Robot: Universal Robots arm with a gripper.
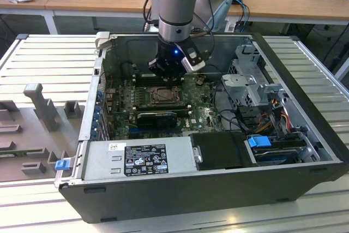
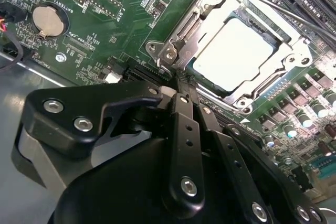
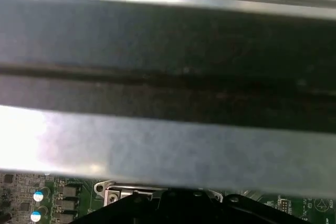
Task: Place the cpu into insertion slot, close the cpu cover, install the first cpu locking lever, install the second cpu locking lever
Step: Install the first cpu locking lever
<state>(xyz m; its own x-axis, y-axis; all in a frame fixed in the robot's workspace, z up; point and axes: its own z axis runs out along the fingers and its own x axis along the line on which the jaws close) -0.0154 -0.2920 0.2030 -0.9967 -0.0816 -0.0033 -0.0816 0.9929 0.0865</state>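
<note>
Silvery and pale, the cpu point(image 2: 235, 53) lies flat in the slot point(image 2: 273, 85) on my second wrist view, with the grey cover point(image 2: 195, 30) folded down around it, so I judge the first two steps done. My gripper point(image 2: 181, 85) hangs just beside the socket's corner, fingers point(image 2: 185, 129) pressed together and grasping nothing. A thin lever rod point(image 2: 294, 15) runs along the far edge; I cannot tell whether either lever is latched, so I count both as left.
</note>
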